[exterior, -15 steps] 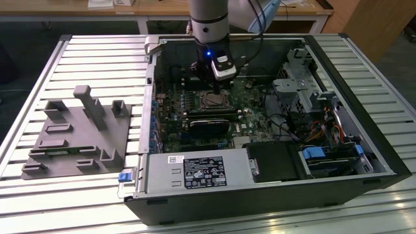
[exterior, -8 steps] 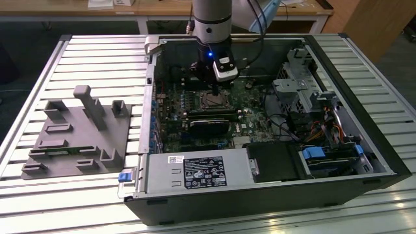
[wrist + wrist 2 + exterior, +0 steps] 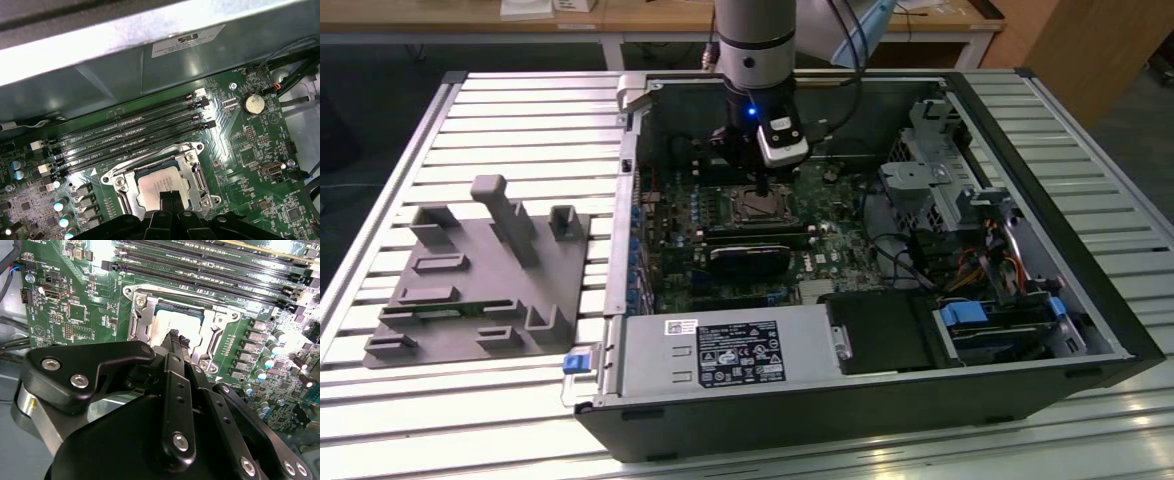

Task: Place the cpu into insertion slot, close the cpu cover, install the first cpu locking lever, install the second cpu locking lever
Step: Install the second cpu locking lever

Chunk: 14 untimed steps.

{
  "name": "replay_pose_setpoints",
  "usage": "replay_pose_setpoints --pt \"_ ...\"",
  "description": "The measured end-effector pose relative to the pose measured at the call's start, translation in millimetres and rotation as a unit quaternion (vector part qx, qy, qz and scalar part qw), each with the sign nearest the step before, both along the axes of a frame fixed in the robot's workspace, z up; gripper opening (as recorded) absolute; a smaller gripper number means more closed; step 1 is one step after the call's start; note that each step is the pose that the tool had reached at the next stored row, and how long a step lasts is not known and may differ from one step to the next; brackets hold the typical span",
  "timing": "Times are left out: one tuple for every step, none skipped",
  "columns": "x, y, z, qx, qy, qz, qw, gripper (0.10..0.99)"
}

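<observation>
The cpu (image 3: 157,182) lies flat in the insertion slot (image 3: 761,205), its silvery-tan face up. The cpu cover (image 3: 196,176) is a thin metal frame lying down around it, and the chip shows through its window. A wire locking lever (image 3: 150,161) runs along the frame's edge on the memory-slot side. My gripper (image 3: 178,338) hangs straight over the socket with its black fingertips (image 3: 173,335) pressed together and holding nothing. The tips sit on or just above the cpu (image 3: 160,327). In the exterior view the gripper (image 3: 762,186) stands upright over the middle of the green board.
Long black memory slots (image 3: 130,132) run beside the socket, with the case wall (image 3: 150,60) behind them. A black graphics card (image 3: 750,255) lies in front of the socket, a power supply (image 3: 720,355) nearer still. A drive cage (image 3: 934,180) and cables are at the exterior view's right. A grey fixture (image 3: 480,270) sits outside the case.
</observation>
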<state>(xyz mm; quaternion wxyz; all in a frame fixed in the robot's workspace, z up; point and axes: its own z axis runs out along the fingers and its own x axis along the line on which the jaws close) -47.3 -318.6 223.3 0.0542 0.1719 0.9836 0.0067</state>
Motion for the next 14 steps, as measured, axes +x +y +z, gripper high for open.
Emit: replay_pose_setpoints --pt "0.0 0.0 0.0 0.0 0.0 0.0 1.0 0.106" --pt "0.0 0.0 0.0 0.0 0.0 0.0 1.0 0.106" --pt "0.0 0.0 0.0 0.0 0.0 0.0 1.0 0.106" --pt "0.0 0.0 0.0 0.0 0.0 0.0 1.0 0.106" --pt "0.0 0.0 0.0 0.0 0.0 0.0 1.0 0.106" --pt "0.0 0.0 0.6 -0.0001 0.0001 0.0 1.0 0.106" --pt "0.0 0.0 1.7 0.0 0.0 0.0 1.0 0.106" --pt "0.0 0.0 3.6 0.0 0.0001 0.0 1.0 0.106" --pt "0.0 0.0 6.0 0.0 0.0001 0.0 1.0 0.106" --pt "0.0 0.0 8.6 0.0001 0.0001 0.0 1.0 0.106" --pt "0.0 0.0 11.2 0.0 0.0001 0.0 1.0 0.106" --pt "0.0 0.0 13.4 0.0 0.0001 0.0 1.0 0.106" --pt "0.0 0.0 15.2 0.0001 0.0001 0.0 1.0 0.106" --pt "0.0 0.0 16.8 0.0 0.0001 0.0 1.0 0.106"
